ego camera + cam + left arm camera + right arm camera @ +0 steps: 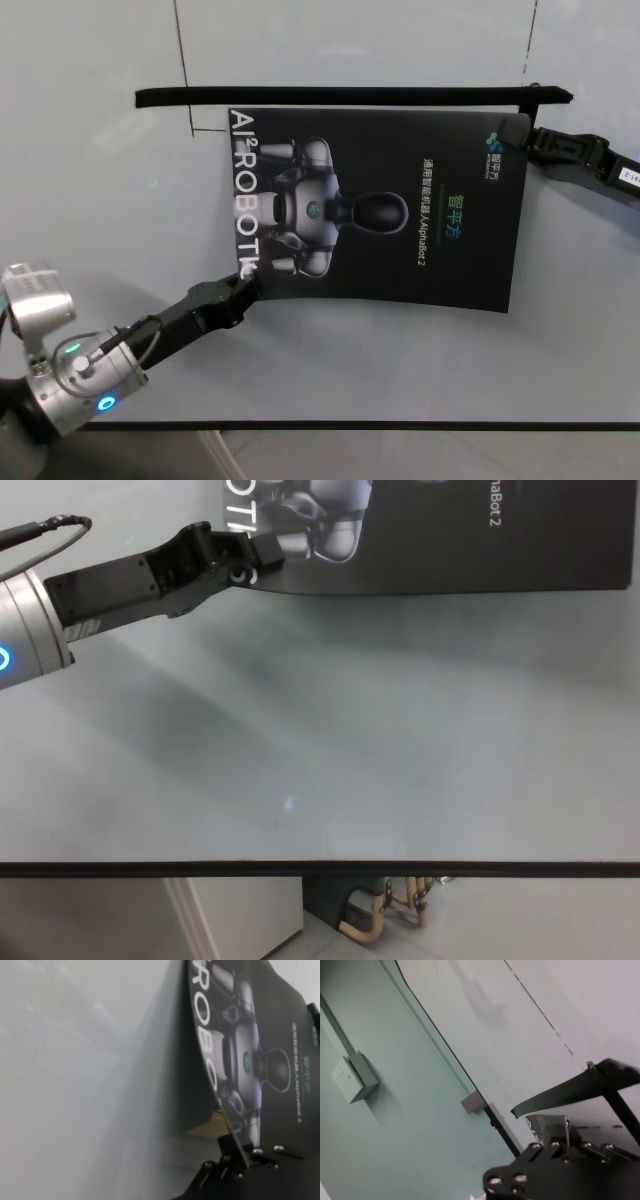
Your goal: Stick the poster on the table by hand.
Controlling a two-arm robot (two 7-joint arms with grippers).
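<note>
- So the poster [390, 205] sits toward the far middle of the surface [100, 150], long axis running left to right, with the printed text turned sideways.
- The left pincer [250, 282] is clamped on the near-left corner, right by the ROBOT lettering. The right pincer [527, 138] has the far-right corner pinched, so the sheet is stretched diagonally between them.
- The near edge bows and the left wrist view shows that side lifted clear of the surface, so it's not flat yet. I reckon both corners need to come down together.
- A black strip [350, 96] lies along the poster's far edge.
- Plenty of bare glossy surface in front of the poster, nothing in the way.
</note>
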